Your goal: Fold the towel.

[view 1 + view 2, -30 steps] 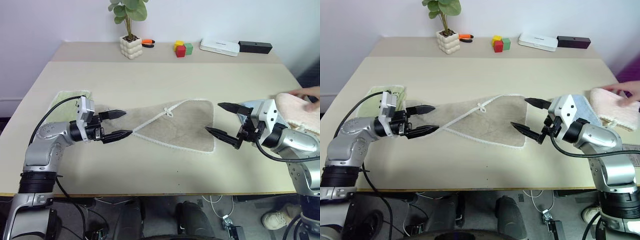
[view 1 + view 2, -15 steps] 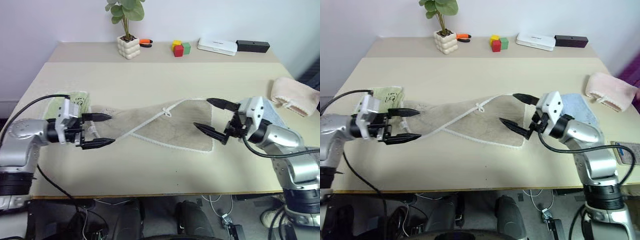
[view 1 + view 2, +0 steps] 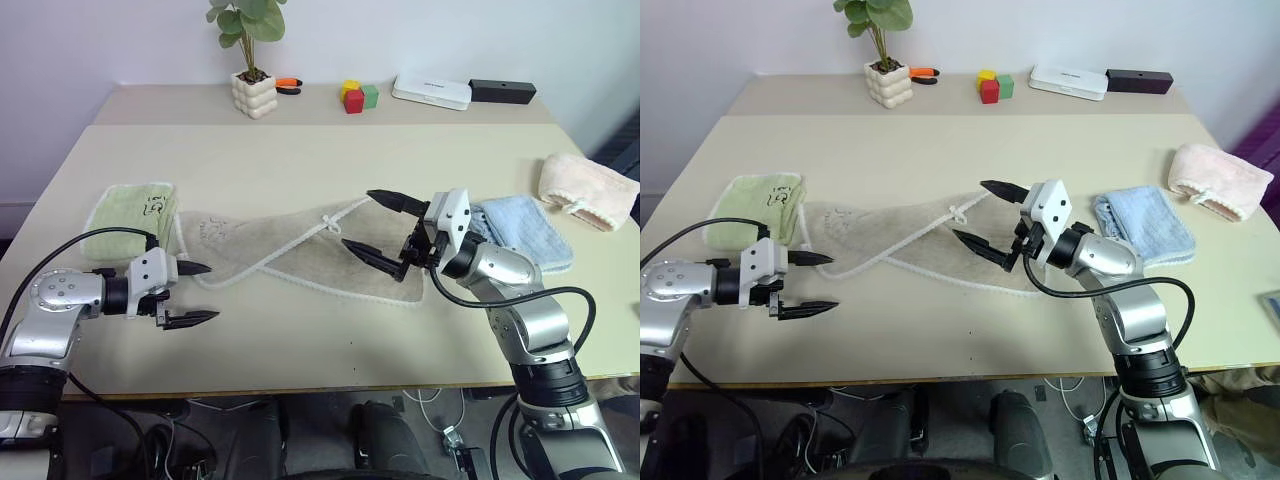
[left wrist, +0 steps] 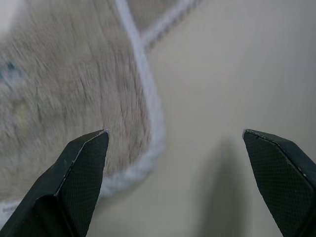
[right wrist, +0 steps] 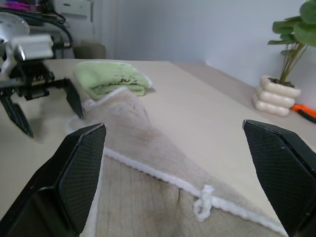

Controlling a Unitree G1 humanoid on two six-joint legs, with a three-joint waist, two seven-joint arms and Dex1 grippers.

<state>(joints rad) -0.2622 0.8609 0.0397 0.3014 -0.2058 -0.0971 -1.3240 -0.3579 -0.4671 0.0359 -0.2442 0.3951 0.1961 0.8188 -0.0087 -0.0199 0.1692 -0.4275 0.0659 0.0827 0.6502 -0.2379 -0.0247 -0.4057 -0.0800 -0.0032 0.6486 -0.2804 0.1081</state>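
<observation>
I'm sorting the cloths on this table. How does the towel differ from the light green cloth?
The towel is beige-grey, the light green cloth green. The towel lies spread and twisted, white corded trim showing; the green cloth sits folded into a compact pad. The towel covers more table. Both are terry and lie flat, edges meeting.

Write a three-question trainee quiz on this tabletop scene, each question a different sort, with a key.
1. True or false: the left pincer is shut on the towel.
2. Which folded cloth lies nearest the right pincer? A) light green cloth B) light blue cloth C) pink cloth
3. Fill in: the towel's small white loop lies near the towel's ____ edge, the one towards the potted plant.

Key
1. False: it is open, off the towel's near left corner.
2. B
3. far
</observation>
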